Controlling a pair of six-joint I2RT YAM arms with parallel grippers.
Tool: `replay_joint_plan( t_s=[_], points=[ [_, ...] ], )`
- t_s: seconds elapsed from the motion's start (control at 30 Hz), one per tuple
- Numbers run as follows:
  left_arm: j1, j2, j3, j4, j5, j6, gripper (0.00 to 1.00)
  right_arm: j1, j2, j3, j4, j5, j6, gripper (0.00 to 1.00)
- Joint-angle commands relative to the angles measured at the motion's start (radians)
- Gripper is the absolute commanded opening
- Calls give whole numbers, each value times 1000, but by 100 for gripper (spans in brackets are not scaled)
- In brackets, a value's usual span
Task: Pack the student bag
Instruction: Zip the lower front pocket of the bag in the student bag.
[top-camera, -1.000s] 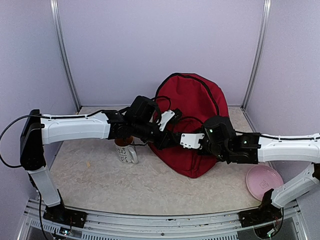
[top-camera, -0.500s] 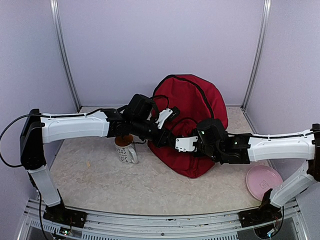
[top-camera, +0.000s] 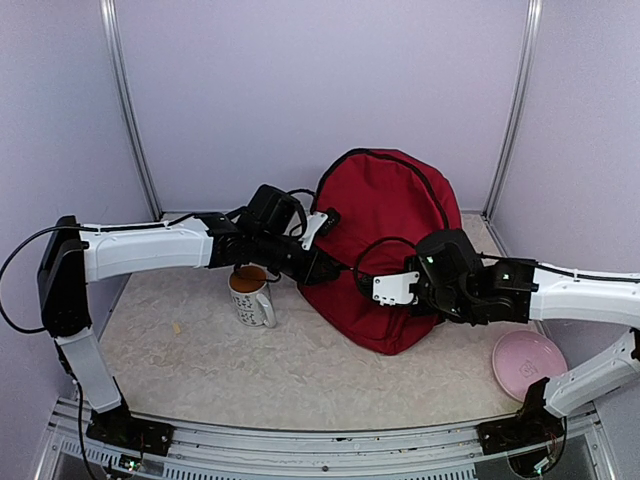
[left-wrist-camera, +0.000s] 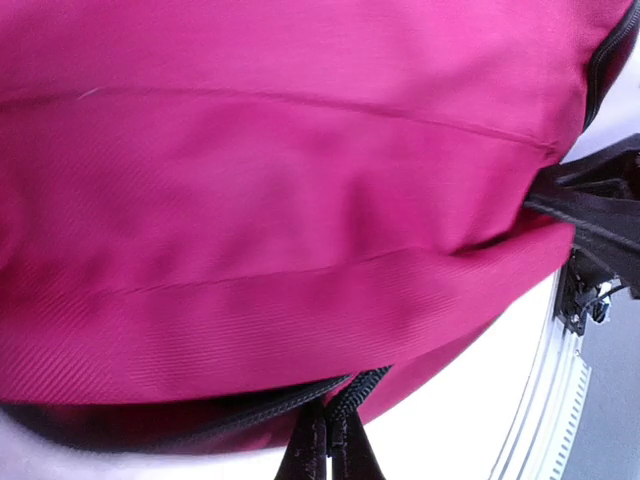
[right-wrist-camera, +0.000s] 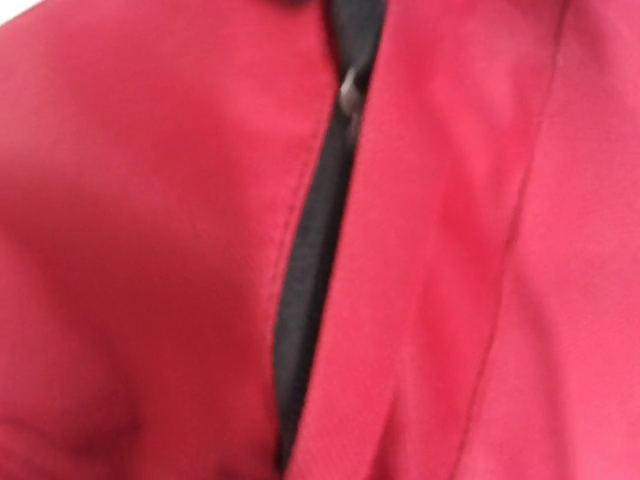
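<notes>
Student bag (top-camera: 392, 205) stands upright at the back middle of the worktop (top-camera: 200, 360), against the rear wall, front face toward you.

Left gripper (top-camera: 322, 268): at the bag's lower left edge. Your jaws are pressed together. Left wrist view is filled with red fabric; a black zip line (left-wrist-camera: 335, 395) runs down to the bottom edge and the right gripper's black fingers reach in at the right. You cannot tell whether fabric or zip is pinched.

Right gripper (top-camera: 372, 287): against the bag's lower front. Jaws closed tight. Right wrist view is blurred: red cloth, a dark zip slit (right-wrist-camera: 310, 260) and a small metal pull (right-wrist-camera: 348, 95) near the top. Grip on anything not readable.

Mug (top-camera: 251, 297) sits just left of the bag, under your left arm. Pink plate (top-camera: 527, 362) lies near the right front corner, apart from the bag.
</notes>
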Motion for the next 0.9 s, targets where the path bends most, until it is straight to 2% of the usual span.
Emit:
replay_joint_plan(
  t_s=[0.0, 0.13, 0.3, 0.47, 0.63, 0.87],
  points=[
    [27, -50, 17, -74, -95, -3, 0, 2, -62, 28, -218, 45, 28, 0],
    [97, -57, -2, -112, -148, -14, 0, 5, -97, 32, -297, 80, 25, 0],
    [205, -90, -46, -84, -192, -50, 0, 6, -149, 38, -370, 97, 40, 0],
    [247, -79, -4, -70, -229, -39, 0, 6, -167, 35, -404, 101, 54, 0],
    [230, -72, -4, -53, -190, -21, 0, 12, -159, 49, -402, 71, 91, 0],
    [119, -154, 20, -91, -215, 36, 0, 7, -247, 208, -291, -69, 144, 0]
  ],
)
